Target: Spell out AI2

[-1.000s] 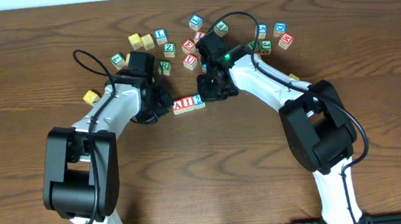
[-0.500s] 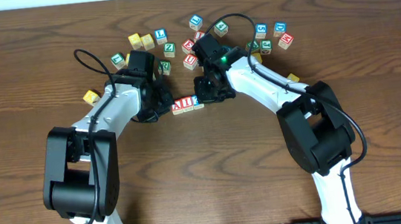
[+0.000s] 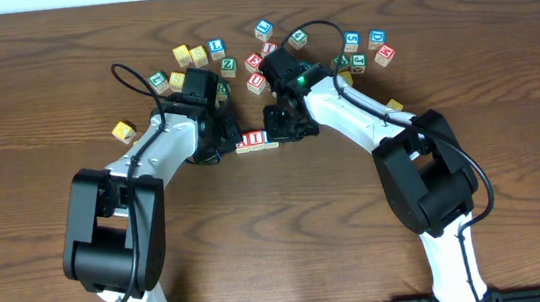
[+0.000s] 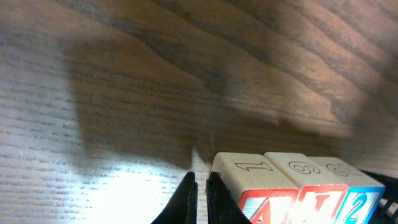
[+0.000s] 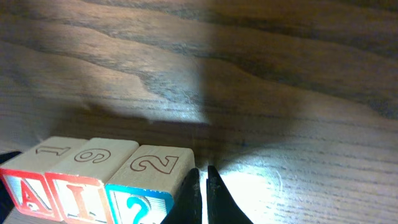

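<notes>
The three white-faced cubes stand in a row touching each other (image 3: 255,143). In the left wrist view they read red A (image 4: 261,205), red I (image 4: 317,204), blue 2 (image 4: 364,205). The right wrist view also shows A (image 5: 25,190), I (image 5: 78,193) and 2 (image 5: 140,202). My left gripper (image 4: 201,183) is shut and empty, its tip against the A cube's outer side. My right gripper (image 5: 203,177) is shut and empty, its tip against the 2 cube's outer side. In the overhead view the left gripper (image 3: 232,141) and the right gripper (image 3: 277,133) flank the row.
Several loose letter cubes lie scattered behind the arms, from the yellow ones (image 3: 182,55) to the group at the right (image 3: 368,50). One yellow cube (image 3: 124,132) sits alone at the left. Another yellow cube (image 3: 395,105) lies by the right arm.
My left gripper has moved right, up to the A cube. My right gripper closed in from the right earlier and now moves slowly. The row has barely shifted.
</notes>
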You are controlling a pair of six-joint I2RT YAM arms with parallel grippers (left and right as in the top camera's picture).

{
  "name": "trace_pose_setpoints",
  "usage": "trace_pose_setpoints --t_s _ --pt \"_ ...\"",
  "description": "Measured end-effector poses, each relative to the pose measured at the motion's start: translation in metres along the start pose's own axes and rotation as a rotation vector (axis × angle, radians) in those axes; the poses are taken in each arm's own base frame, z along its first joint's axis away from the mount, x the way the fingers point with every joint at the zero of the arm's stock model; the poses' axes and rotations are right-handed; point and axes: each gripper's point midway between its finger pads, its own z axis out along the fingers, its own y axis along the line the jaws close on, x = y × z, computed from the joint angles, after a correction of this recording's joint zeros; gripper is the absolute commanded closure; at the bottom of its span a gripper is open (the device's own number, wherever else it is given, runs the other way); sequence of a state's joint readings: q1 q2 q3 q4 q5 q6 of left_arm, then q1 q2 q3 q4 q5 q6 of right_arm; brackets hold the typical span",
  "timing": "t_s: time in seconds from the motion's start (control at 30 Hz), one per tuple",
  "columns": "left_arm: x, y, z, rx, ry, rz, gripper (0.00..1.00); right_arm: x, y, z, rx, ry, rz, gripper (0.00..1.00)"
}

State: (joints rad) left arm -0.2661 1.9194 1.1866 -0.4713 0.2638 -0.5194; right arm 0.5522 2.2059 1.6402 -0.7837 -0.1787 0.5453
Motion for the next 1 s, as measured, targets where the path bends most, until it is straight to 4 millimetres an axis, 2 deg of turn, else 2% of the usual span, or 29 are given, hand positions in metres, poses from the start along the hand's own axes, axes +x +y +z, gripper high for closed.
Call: trace_pose_setpoints --t_s 0.57,0.77,1.0 --pt "-0.005 -0.004 0.000 0.013 -0.020 0.009 0.92 0.003 -0.002 0.000 0.007 0.012 0.053 0.99" --pt "-0.007 -0.003 0.000 0.011 -0.031 0.018 0.92 -0.006 0.000 0.001 0.001 -0.026 0.048 0.98" --pt "-0.019 -0.010 0.000 0.038 -0.079 0.041 0.92 -0.011 -0.002 0.001 0.017 -0.054 0.048 0.96"
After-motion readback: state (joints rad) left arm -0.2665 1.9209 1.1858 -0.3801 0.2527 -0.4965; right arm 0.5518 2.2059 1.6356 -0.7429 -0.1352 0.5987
